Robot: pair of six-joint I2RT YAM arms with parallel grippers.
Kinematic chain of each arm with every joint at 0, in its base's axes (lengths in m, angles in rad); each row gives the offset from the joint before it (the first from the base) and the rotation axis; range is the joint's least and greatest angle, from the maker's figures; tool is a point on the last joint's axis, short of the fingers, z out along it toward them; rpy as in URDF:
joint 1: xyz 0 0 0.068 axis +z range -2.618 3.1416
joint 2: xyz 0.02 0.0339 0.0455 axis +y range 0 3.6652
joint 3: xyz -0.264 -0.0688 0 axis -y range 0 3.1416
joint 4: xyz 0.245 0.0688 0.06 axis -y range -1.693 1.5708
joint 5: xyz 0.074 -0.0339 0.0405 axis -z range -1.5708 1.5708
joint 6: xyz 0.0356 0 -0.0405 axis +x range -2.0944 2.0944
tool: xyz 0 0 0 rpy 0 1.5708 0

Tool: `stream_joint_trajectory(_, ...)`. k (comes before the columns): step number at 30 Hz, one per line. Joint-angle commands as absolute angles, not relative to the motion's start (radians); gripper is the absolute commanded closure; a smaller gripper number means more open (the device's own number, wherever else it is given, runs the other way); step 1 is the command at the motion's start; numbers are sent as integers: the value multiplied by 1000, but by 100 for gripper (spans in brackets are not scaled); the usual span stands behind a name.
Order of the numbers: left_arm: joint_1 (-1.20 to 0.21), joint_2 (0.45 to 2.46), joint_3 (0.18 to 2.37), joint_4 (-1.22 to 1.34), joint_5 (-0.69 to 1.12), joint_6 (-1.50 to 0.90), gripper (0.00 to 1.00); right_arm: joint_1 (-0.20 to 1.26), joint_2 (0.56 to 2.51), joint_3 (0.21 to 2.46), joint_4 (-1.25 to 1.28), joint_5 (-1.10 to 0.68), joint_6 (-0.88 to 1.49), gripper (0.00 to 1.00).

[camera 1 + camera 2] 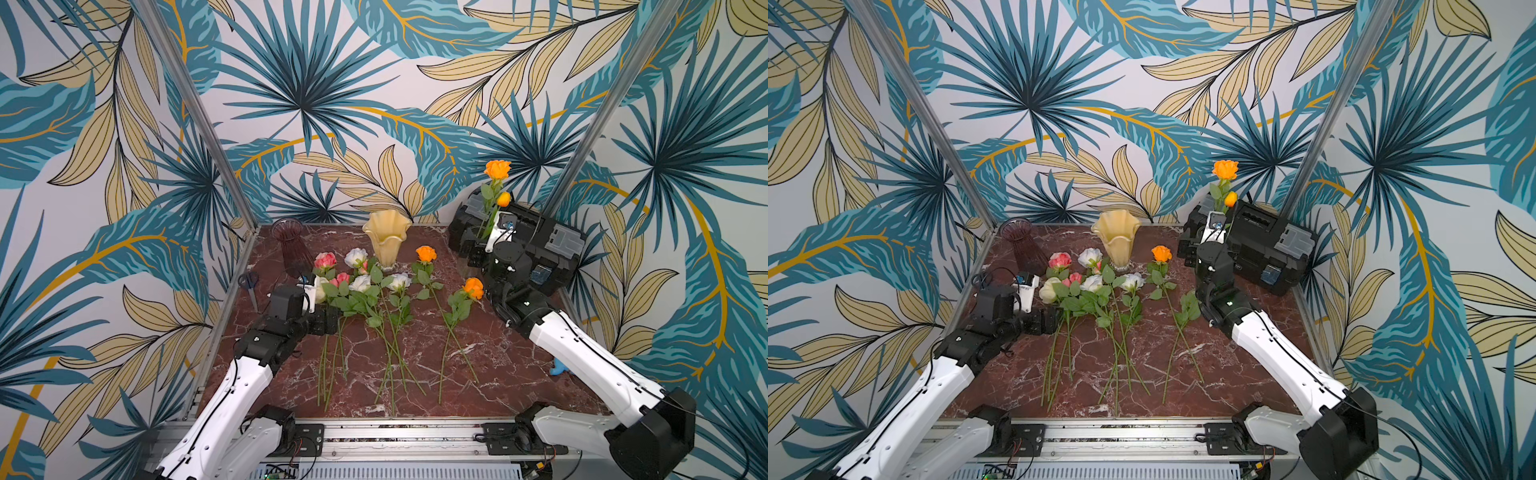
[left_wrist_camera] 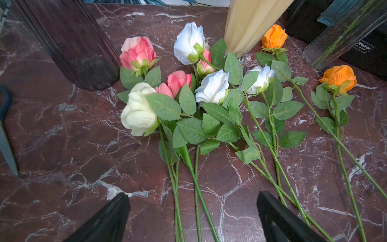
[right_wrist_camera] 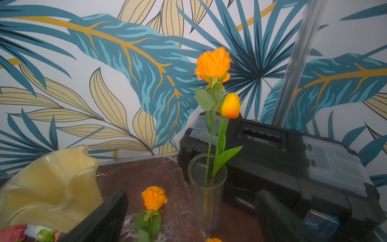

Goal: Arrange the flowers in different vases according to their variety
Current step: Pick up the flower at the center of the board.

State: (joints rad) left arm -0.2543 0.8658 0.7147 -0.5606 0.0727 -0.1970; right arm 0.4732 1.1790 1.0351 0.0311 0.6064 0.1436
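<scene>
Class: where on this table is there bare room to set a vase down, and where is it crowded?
Bare: the table near its front right, between the lying orange flowers and the right arm. Crowded: the pink and white flowers overlap by the yellow vase.

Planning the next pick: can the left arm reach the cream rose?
Probably yes: the left claw is open just short of the cream rose, its head mostly uncovered, though leaves overlap its stem.

Black toolbox point(image 1: 557, 255) back right; scissors point(image 1: 250, 289) left edge.
</scene>
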Motion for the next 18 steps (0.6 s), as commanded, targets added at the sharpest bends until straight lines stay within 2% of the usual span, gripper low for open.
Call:
stream_joint_trajectory(1,-279,840,739,-639,37,-257,0,478,1148,1011,-176,507,237,0)
stream_joint_trajectory(9,-342,867,744,-678,-11,-272,1,479,1167,1021,-370,243,307,1)
stream_joint_trajectory(18,-375,901,750,-698,-51,-279,1,480,1200,989,-425,-9,359,4)
